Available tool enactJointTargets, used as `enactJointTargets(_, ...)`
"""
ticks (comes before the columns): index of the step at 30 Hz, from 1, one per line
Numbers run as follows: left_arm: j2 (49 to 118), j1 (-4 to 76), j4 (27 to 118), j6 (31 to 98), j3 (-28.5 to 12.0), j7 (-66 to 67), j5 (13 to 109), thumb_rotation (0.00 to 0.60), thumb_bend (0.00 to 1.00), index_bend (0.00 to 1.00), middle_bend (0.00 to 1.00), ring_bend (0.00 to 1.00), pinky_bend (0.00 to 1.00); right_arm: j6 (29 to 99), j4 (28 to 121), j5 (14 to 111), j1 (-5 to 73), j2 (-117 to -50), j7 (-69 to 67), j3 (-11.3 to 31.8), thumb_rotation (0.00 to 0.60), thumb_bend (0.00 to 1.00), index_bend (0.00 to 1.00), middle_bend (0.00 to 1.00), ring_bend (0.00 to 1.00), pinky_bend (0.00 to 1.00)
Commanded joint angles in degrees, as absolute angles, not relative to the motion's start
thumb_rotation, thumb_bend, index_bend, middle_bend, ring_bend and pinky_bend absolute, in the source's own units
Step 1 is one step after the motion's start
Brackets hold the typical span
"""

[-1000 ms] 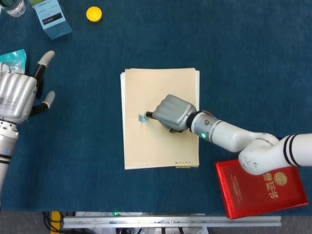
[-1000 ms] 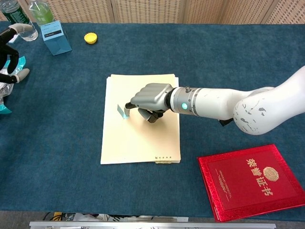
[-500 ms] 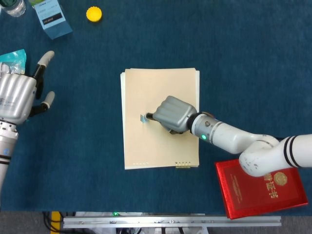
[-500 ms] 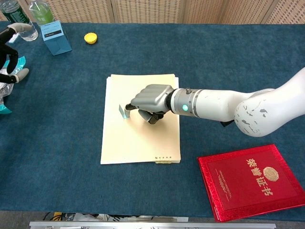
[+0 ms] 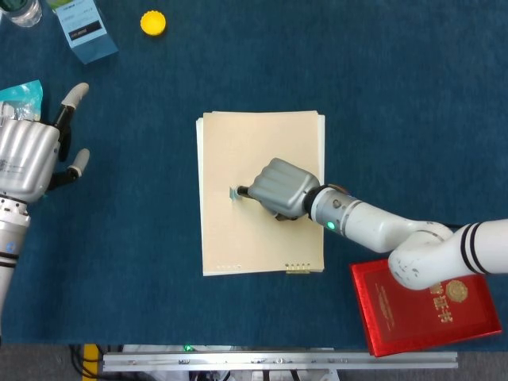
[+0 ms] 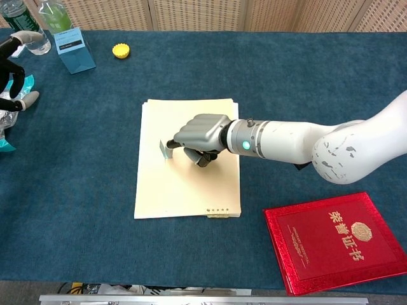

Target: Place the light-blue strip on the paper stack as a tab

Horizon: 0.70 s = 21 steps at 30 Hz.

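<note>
A cream paper stack (image 5: 262, 151) (image 6: 184, 184) lies in the middle of the blue table. My right hand (image 5: 279, 187) (image 6: 200, 135) hovers over its middle with fingers curled, pinching a small light-blue strip (image 5: 233, 192) (image 6: 165, 150) that stands upright just above or on the top sheet, left of the knuckles. I cannot tell whether the strip touches the paper. My left hand (image 5: 32, 155) (image 6: 14, 70) hovers far to the left with its fingers apart and nothing in it.
A red booklet (image 5: 429, 305) (image 6: 337, 241) lies at the front right, beside my right forearm. At the back left stand a light-blue box (image 5: 86, 30) (image 6: 74, 49), a yellow cap (image 5: 153, 22) (image 6: 121, 50) and bottles (image 6: 54, 16). A plastic wrapper (image 5: 20, 95) lies by my left hand.
My right hand with the strip has sunk slightly and shifted a little towards the front; the strip shows shorter from above. The left hand has not moved.
</note>
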<state>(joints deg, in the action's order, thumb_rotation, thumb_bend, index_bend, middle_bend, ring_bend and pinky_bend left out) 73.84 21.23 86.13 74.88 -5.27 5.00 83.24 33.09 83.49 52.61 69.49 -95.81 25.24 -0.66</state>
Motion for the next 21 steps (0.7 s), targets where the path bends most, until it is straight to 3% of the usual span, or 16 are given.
enactJointTargets(1, 73.83, 21.15, 86.01, 74.89, -5.28, 4.86, 83.14, 0.6, 0.34, 0.06, 0.74, 0.74, 0.81, 33.33, 83.74, 52.8, 69.44, -95.81, 24.88, -0.32, 0.6, 1.0, 0.23, 1.0, 1.0, 1.0)
enactJointTargets(21, 74.21, 21.22, 85.42, 74.47, -5.34, 4.76, 82.97, 0.6, 0.34, 0.06, 0.74, 0.74, 0.81, 32.7, 81.38, 54.05, 69.41, -97.52, 22.69, 0.73, 0.6, 1.0, 0.23, 1.0, 1.0, 1.0)
